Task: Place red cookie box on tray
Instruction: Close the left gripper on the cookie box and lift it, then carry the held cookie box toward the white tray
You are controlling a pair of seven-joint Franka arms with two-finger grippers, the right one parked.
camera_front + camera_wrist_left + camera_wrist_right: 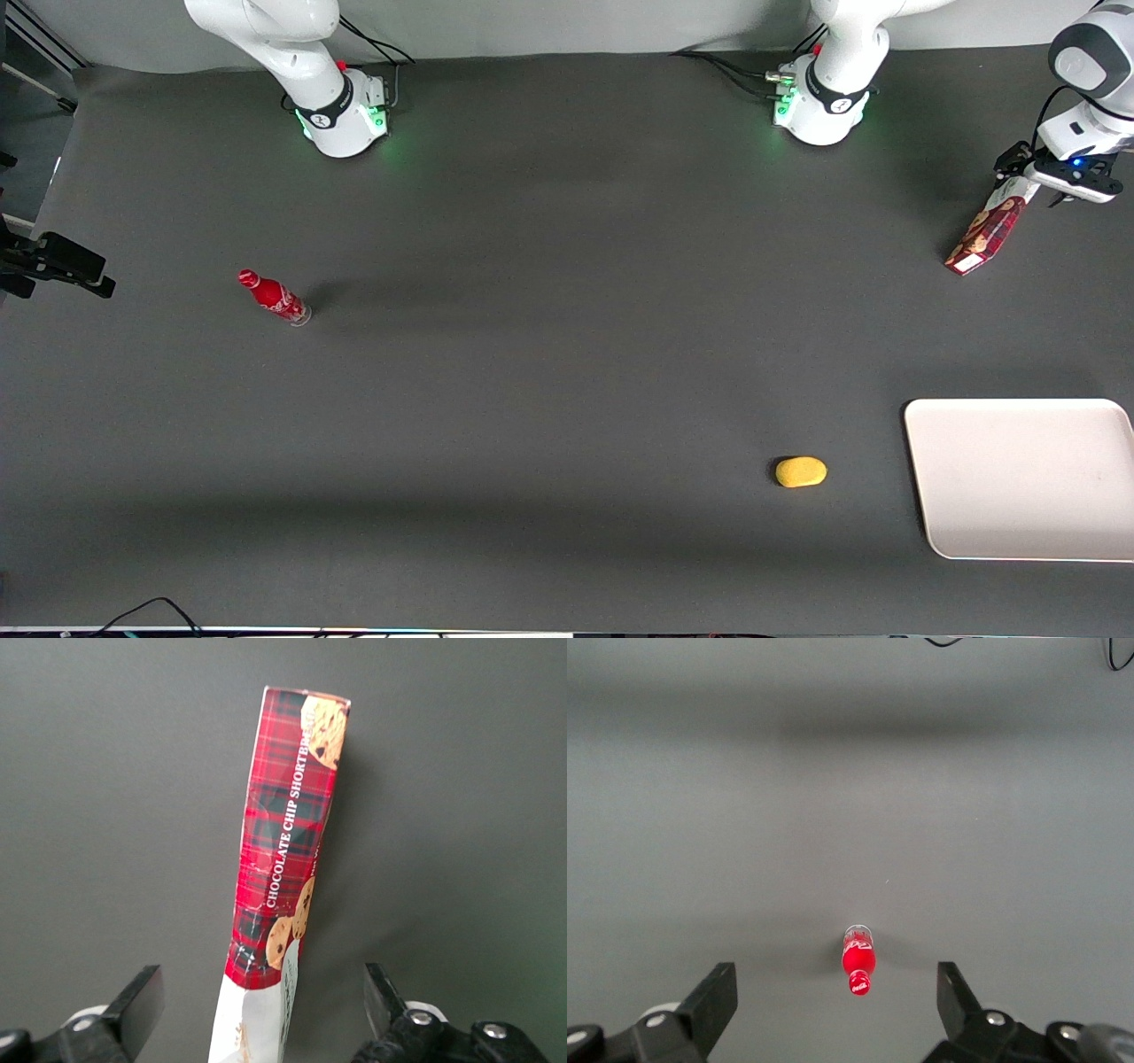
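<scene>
Hovering at the upper right of the front view, my gripper stood wide around the red cookie box's white end, not yet gripping. I judged squeezing it squarely best before carrying it to the tray, lower right.

Glossy white arm shells, rounded, with grey joint caps. Black-banded bases lit green, black cables trailing off. Black claw near the frame's upper edge, at the working arm's end of the surface, showing a blue light; black fingers, silver screws.
</scene>
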